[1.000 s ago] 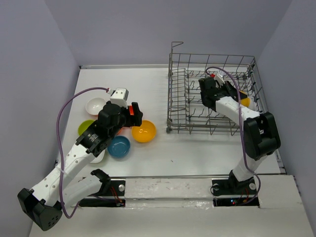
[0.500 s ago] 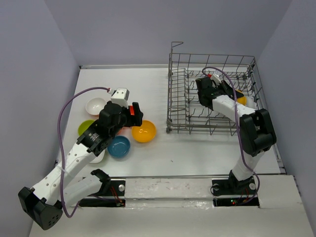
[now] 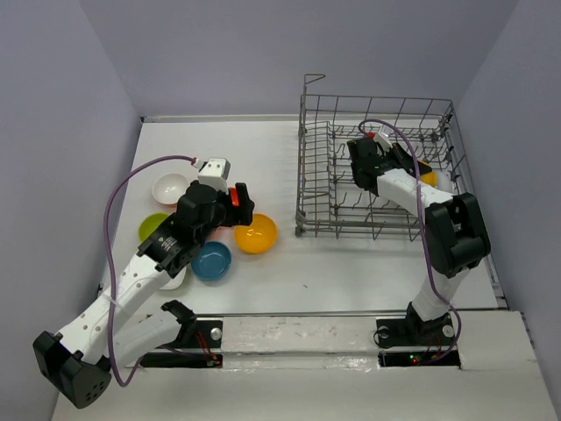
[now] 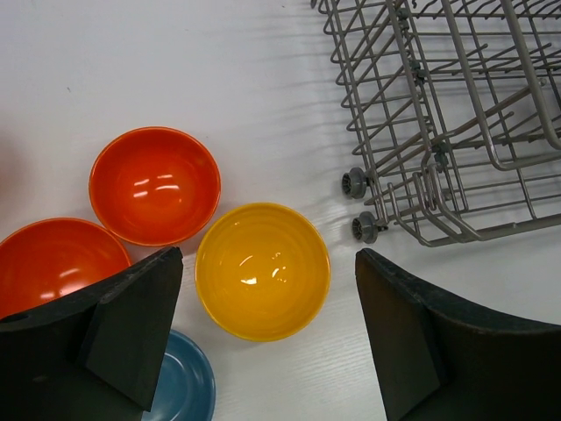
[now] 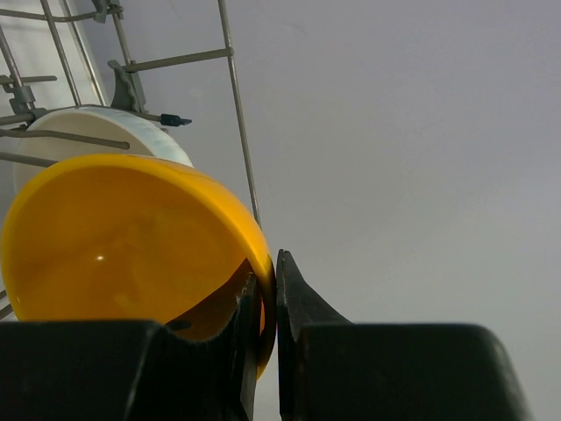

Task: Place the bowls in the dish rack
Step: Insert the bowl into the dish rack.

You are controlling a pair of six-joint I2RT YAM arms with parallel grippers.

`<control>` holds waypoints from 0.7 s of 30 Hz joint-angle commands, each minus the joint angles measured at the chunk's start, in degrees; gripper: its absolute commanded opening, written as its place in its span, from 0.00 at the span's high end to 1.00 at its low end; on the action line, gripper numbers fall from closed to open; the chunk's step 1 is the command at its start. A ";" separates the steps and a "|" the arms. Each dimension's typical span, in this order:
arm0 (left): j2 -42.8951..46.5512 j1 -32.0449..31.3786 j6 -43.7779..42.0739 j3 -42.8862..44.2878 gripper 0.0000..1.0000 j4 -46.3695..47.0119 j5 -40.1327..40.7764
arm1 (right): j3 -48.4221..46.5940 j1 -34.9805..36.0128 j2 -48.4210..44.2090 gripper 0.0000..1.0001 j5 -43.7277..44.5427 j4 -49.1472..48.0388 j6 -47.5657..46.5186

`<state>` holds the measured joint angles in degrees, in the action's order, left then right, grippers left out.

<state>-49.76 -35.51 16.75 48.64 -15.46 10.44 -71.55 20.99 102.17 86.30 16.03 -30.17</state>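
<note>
You are pinching the yellow bowl [image 5: 114,237] by its rim with the right gripper [image 5: 270,289], jaws clamped on it, inside the dish rack [image 3: 377,98], beside a white bowl [image 5: 96,127]. Be easing it down between tines before releasing. Since a second ago, that wrist has been edging leftward within the rack; the left gripper [image 4: 267,263], jaws wide, is hovering left of the rack.

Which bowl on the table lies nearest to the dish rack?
The orange-yellow bowl, the rightmost of the group; the blue bowl and the red-orange bowls lie farther from the dish rack.
</note>
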 commanded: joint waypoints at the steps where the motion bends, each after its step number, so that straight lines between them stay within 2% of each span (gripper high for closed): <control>1: 0.27 0.17 -0.93 -0.48 0.11 1.75 -0.68 | -2.01 0.72 -0.22 0.98 7.74 -2.67 1.35; 6: 0.27 0.17 -0.93 -0.48 0.11 1.84 -0.68 | -2.89 1.24 1.19 0.90 7.74 -2.67 1.26; 21: 0.27 0.17 -0.93 -0.57 0.11 1.84 -0.77 | -4.48 1.24 4.00 0.86 7.74 -2.67 1.43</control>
<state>-49.76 -35.51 16.75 48.31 -15.53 10.09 -72.97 21.08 105.67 86.48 16.10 -30.24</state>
